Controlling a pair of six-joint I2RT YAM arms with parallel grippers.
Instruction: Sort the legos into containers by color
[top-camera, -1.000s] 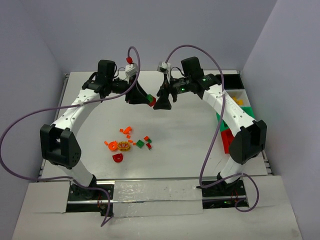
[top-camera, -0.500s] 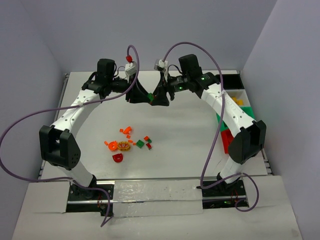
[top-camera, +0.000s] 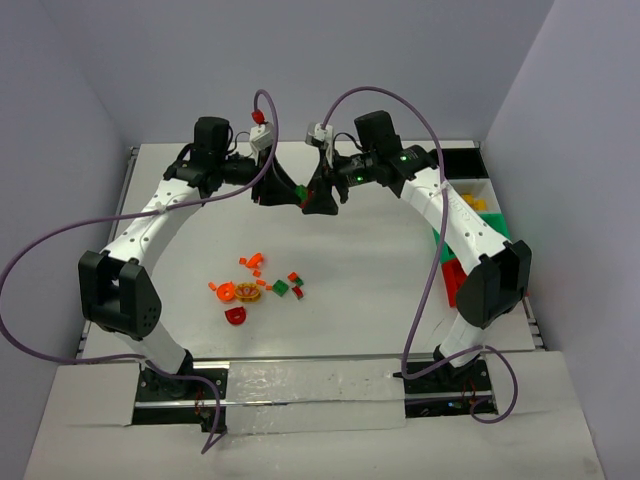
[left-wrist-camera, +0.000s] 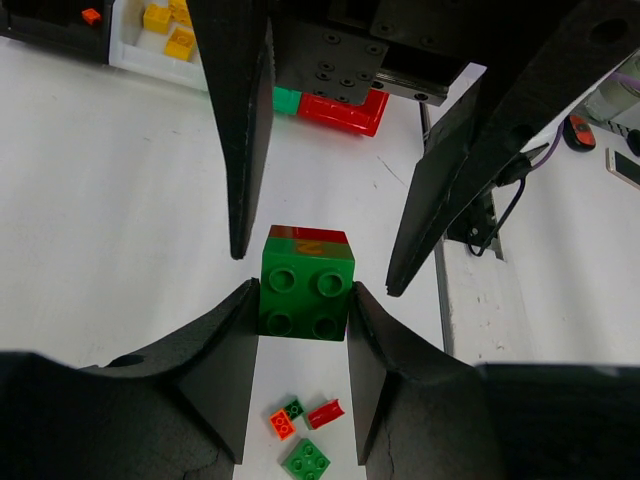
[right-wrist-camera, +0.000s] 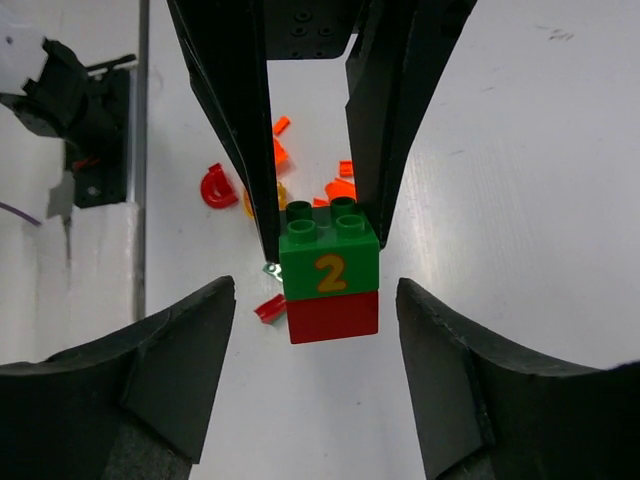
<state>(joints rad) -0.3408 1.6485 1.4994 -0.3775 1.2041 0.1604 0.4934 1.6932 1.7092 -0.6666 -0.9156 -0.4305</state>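
Left gripper (left-wrist-camera: 302, 296) — green and red legos, stacked

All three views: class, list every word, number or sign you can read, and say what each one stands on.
"2", in orange, on the side of the green brick, which sits stacked on a red brick.
An orange mark on the green brick in the left wrist view is too foreshortened to read.
No other text is readable.

Yellow numeral 2 on green brick (right-wrist-camera: 329, 265), no other text legible
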